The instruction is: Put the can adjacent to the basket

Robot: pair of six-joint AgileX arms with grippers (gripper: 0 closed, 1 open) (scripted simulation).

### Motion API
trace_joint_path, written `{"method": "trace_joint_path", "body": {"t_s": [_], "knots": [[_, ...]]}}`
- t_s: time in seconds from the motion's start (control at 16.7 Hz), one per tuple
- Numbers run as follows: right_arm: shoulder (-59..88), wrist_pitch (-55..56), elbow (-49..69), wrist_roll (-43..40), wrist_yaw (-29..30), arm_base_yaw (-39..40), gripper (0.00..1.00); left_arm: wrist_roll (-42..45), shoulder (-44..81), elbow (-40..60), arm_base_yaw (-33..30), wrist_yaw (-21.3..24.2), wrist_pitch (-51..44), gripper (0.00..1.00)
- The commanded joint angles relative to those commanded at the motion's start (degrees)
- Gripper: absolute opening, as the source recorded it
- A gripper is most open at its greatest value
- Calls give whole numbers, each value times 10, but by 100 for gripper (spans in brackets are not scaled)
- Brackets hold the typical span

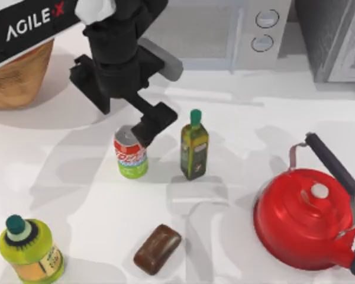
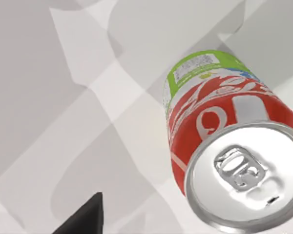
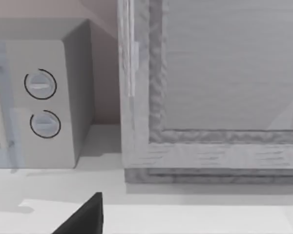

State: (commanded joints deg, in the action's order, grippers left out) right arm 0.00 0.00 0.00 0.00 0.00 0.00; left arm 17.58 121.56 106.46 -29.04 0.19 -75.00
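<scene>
While the left arm reaches in from the top view's upper left, its left gripper (image 1: 143, 135) hangs just over the can (image 1: 131, 156), the dark finger block overlapping the can's rear rim. How wide the fingers stand I cannot tell: from above the gripper body hides them, and the left wrist view shows no more than one dark finger tip (image 2: 85, 218) at the frame's edge, apart from the can (image 2: 224, 146). It may be touching the rim, but contact is not clear.

The can stands upright on the white table (image 1: 248, 118), left of centre, silver top up, red band above green. The basket (image 1: 16, 76) sits well apart from it, at the table's far left edge, partly under the arm's white link; its inside is hidden.

Just right of the can stands a tall dark-green bottle (image 1: 194, 146), capped and upright. A fat lime-green bottle (image 1: 31, 251) stands at the near left corner, also capped. A brown bread loaf (image 1: 158, 249) lies near the front, and a red kettle (image 1: 307, 222), lid on, sits at the right.

A microwave (image 1: 225, 32) stands at the back; the right wrist view faces its dials (image 3: 41, 105) and a grey framed cabinet (image 3: 215, 87) beside it, with a dark finger tip (image 3: 85, 218) of the right gripper at the frame's edge.
</scene>
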Motion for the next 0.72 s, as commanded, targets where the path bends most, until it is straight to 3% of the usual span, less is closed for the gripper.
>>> {"method": "trace_joint_path", "body": {"t_s": [0.24,0.72], "knots": [[0,0,0,0,0,0,100,1,0,-11,2,0,11,100],[0,0,0,0,0,0,100,1,19,-108,1,0,127,100]]}}
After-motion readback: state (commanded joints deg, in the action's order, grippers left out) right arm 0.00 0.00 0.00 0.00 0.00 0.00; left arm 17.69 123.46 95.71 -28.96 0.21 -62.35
